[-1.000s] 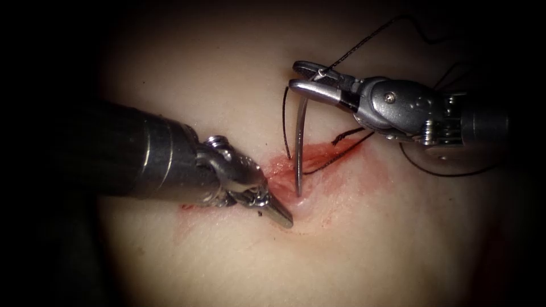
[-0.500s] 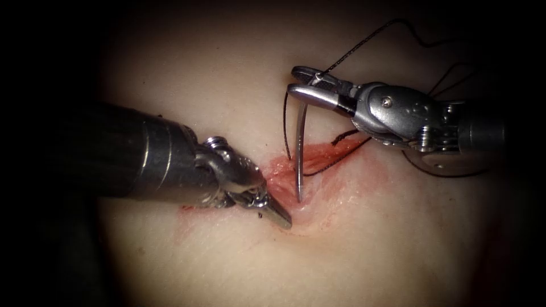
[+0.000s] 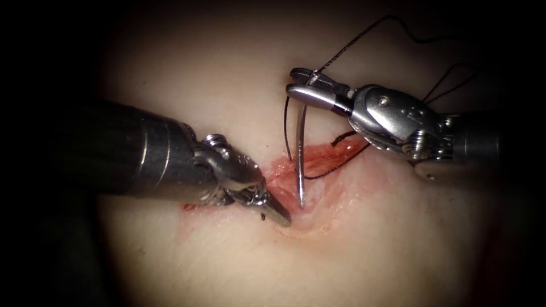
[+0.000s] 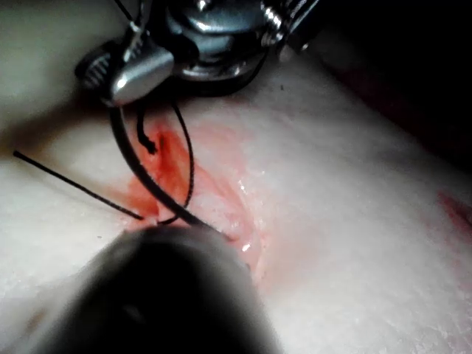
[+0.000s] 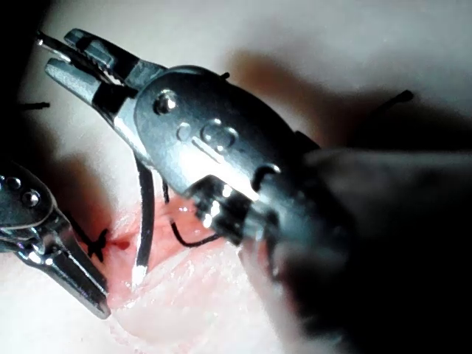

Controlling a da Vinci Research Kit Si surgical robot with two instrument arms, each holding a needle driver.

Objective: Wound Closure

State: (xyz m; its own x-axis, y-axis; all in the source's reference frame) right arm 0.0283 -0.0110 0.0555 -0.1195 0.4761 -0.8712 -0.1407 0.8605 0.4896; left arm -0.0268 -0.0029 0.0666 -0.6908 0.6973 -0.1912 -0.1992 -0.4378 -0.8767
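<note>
The needle [image 3: 300, 149] hangs nearly upright over the cut [image 3: 310, 170], gripped at its blunt thread end by the right tool [image 3: 300, 85], whose jaws are closed on it. Its point [image 3: 301, 202] sits at the wet red floor of the wound, just right of the left tool's tip; from the endoscope view it is hard to say whether the point touches the tissue [image 3: 227, 74] or has pricked it. In the right wrist view the needle [image 5: 144, 221] ends in a bright tip that seems to rest on the surface, with no length buried, though glare blurs the spot. In the left wrist view the needle [image 4: 140, 169] curves down from the right tool [image 4: 122, 74] and its lower end meets the tissue just past the upper right edge of the blurred dark bulk of the left arm's own shaft.

The thread [image 3: 364, 40] runs from the needle's held end up and away into the dark, where its course is lost; another black strand [image 3: 333, 165] lies in the cut and passes behind the needle.

The left tool [image 3: 277, 214] rests on the tissue at the left edge of the cut, jaws closed to a point, with a small dark fleck beside them; whether they pinch anything cannot be made out. The right wrist view shows the left tool [image 5: 87, 293] as a shut wedge beside a short cut end of thread [image 5: 96, 242]. Red fluid [image 3: 281, 170] stains the wound's edges
</note>
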